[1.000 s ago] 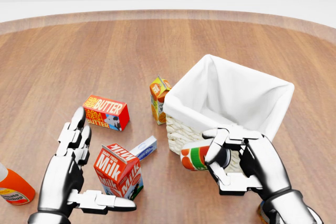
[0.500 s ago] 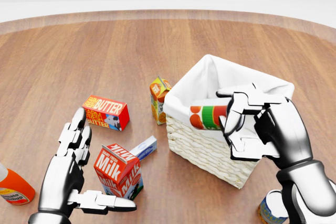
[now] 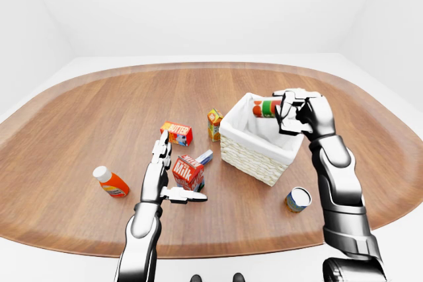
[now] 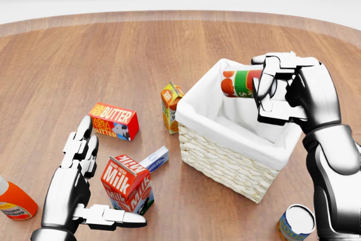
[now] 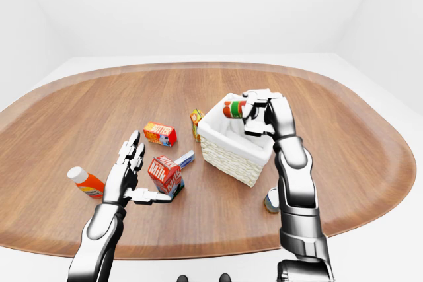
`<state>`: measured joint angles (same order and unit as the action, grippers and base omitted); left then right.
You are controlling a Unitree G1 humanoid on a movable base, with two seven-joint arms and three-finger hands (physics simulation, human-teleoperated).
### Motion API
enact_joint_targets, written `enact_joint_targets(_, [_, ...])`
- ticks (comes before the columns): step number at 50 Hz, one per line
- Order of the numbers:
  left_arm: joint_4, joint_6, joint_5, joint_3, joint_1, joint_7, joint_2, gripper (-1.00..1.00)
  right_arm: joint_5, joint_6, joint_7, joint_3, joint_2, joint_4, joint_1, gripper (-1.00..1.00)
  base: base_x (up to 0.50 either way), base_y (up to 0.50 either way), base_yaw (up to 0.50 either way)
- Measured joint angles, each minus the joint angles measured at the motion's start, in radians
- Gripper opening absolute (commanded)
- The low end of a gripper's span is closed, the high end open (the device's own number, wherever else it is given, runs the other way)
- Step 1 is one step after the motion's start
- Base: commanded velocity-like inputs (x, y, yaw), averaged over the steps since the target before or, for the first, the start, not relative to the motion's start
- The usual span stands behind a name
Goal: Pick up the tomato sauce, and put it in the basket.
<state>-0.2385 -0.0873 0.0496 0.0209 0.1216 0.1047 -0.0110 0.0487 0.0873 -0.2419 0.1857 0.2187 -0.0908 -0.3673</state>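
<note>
The tomato sauce (image 4: 241, 83) was a small round can with a red, green and white label. It lay on its side in the air, over the open top of the basket (image 4: 225, 159). The right hand (image 4: 290, 88) had its fingers closed around the can. The basket was woven and pale, with a white cloth lining, and no other thing showed inside it. The left hand (image 4: 79, 187) was open with its fingers spread, just beside the milk carton (image 4: 127, 183). A butter box (image 4: 114, 121) lay further up the table (image 4: 113, 55)
</note>
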Motion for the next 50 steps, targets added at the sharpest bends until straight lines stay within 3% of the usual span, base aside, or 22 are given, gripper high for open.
enact_joint_targets(7, [-0.001,0.000,0.000,0.000,0.000,0.000,0.000,1.00,-0.009,0.000,0.040,-0.005,0.033,0.219,-0.113,-0.92,0.00,0.00,0.00])
enact_joint_targets(11, [0.001,0.000,0.001,0.000,0.000,0.000,0.000,1.00,-0.018,-0.015,0.063,-0.011,0.050,0.373,-0.189,-0.92,0.00,0.00,0.00])
enact_joint_targets(24, [0.001,0.000,0.001,0.001,0.001,0.000,0.000,1.00,-0.056,-0.175,0.143,-0.039,0.081,0.900,-0.430,-0.89,0.00,0.00,0.00])
enact_joint_targets(35, [0.000,0.000,0.001,0.000,0.002,0.000,0.000,1.00,-0.082,-0.175,0.191,-0.051,0.092,1.162,-0.551,-0.90,0.00,0.00,0.00])
enact_joint_targets(50, [0.001,0.000,0.001,0.001,0.003,0.001,0.000,1.00,-0.119,-0.175,0.248,-0.052,0.093,1.312,-0.603,-0.87,0.00,0.00,0.00])
